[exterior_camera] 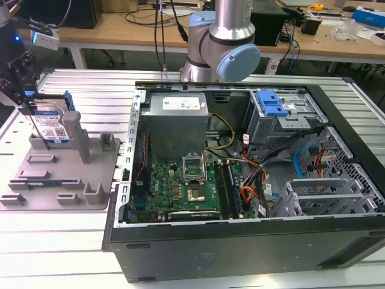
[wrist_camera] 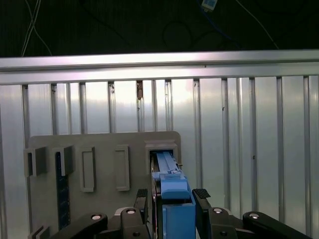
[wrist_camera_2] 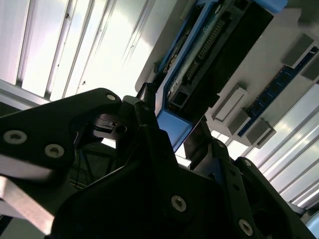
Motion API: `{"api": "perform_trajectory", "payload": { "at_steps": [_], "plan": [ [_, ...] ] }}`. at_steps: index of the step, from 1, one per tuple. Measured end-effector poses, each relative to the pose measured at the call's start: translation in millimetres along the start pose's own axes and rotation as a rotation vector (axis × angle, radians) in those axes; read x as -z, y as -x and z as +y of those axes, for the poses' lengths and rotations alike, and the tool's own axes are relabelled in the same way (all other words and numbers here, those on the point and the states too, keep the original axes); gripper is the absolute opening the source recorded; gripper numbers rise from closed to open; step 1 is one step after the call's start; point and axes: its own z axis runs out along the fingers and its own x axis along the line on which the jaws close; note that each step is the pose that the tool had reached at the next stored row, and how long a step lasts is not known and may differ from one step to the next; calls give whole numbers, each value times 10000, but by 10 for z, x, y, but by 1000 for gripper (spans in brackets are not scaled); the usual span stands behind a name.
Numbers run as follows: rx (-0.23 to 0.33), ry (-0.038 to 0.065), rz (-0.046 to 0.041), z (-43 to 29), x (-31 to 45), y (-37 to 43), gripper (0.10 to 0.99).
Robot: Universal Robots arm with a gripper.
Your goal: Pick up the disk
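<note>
standing on edge in a slot of the grey holder (exterior_camera: 60, 174) at the exterior view's left, the disk (exterior_camera: 51, 127) is seen with its white-and-blue label turned outward, and the gripper (exterior_camera: 33, 111) is set down astride its top. in the first wrist view its blue rail is bracketed by the jaws, but whether they are clenched on it or released cannot be told. a narrow blue strip (wrist_camera: 60, 194) is held in another slot of the holder. further right, the open computer case (exterior_camera: 240, 241) is laid on the slatted metal table (exterior_camera: 66, 241); within it a grey power supply (exterior_camera: 177, 114), a green motherboard (exterior_camera: 180, 186), orange cables (exterior_camera: 249, 194) and a blue-latched drive cage (exterior_camera: 283, 114) are contained.
</note>
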Motion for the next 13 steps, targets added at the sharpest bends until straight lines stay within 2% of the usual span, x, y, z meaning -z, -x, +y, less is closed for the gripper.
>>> {"api": "perform_trajectory", "payload": {
  "at_steps": [4,5,6,13],
  "plan": [
    [0,0,0,0,-3,0,482],
    [0,1,-1,0,-3,0,400],
    [0,0,-1,0,-4,0,369],
    [0,1,0,0,-6,0,369]
  ]
}}
